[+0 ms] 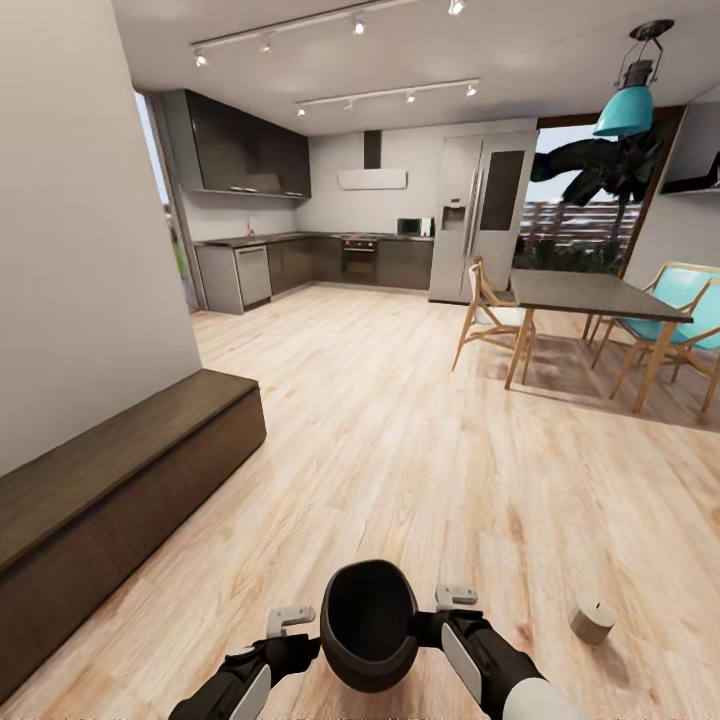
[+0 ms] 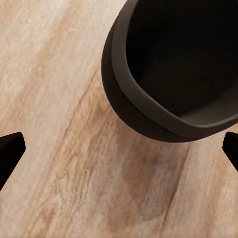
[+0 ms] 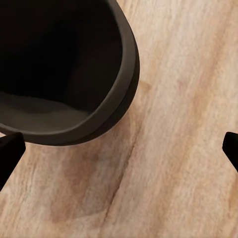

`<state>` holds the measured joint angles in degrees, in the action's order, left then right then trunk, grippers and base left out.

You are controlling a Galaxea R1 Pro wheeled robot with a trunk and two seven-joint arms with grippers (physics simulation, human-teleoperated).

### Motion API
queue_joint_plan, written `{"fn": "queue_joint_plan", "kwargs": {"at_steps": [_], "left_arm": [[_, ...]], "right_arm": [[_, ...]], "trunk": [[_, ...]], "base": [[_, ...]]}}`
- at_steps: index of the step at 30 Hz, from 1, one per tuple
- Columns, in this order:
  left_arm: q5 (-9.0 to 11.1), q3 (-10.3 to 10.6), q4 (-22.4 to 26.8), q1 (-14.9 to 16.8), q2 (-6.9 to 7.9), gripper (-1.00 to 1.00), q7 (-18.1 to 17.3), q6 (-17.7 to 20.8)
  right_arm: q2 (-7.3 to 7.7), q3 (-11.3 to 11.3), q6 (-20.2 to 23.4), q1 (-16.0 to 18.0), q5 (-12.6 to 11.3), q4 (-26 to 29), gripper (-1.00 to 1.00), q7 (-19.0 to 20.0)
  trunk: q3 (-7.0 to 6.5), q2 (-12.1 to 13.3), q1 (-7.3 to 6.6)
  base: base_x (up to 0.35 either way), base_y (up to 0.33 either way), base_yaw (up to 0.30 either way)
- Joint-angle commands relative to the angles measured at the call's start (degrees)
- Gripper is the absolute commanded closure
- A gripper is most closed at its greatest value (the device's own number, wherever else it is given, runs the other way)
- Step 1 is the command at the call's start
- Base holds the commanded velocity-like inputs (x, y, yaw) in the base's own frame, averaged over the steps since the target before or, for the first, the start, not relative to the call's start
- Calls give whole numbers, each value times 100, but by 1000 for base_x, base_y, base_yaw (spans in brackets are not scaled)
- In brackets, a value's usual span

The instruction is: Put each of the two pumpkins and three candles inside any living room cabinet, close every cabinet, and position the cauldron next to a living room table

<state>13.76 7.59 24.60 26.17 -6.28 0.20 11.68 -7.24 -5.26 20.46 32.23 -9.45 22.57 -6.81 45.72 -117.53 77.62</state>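
Observation:
The black cauldron (image 1: 368, 625) sits low in front of me, between my two arms. My left gripper (image 1: 288, 622) is beside its left wall and my right gripper (image 1: 455, 600) beside its right wall. In the left wrist view the left gripper (image 2: 119, 148) is open over bare floor, with the cauldron (image 2: 173, 69) just off to one side. The right gripper (image 3: 119, 148) is open in the same way next to the cauldron (image 3: 64, 64). A short beige candle (image 1: 592, 620) stands on the floor to the right. The long low cabinet (image 1: 110, 480) runs along the left wall, its front shut. The pumpkins are out of view.
A dining table (image 1: 590, 292) with wooden chairs (image 1: 490, 310) stands at the right, further back. The kitchen counter (image 1: 310, 262) and fridge (image 1: 482, 215) line the far wall. Wood floor (image 1: 400, 440) stretches between me and them.

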Motion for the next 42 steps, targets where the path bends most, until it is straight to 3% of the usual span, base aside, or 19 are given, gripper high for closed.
{"fn": "queue_joint_plan", "kwargs": {"at_steps": [1,25,42], "left_arm": [[56,25,9,2,4,-100,7,27],[56,25,9,2,4,-100,-65,27],[56,29,9,2,5,-100,-72,27]], "right_arm": [[4,-49,28,1,-59,11,-100,-49],[3,-51,28,1,-40,11,-100,-49],[-6,-54,28,2,-30,11,-100,-49]], "trunk": [[24,-44,22],[455,-1007,549],[455,-1007,549]], "base": [[0,0,0],[0,0,0],[106,0,0]]}}
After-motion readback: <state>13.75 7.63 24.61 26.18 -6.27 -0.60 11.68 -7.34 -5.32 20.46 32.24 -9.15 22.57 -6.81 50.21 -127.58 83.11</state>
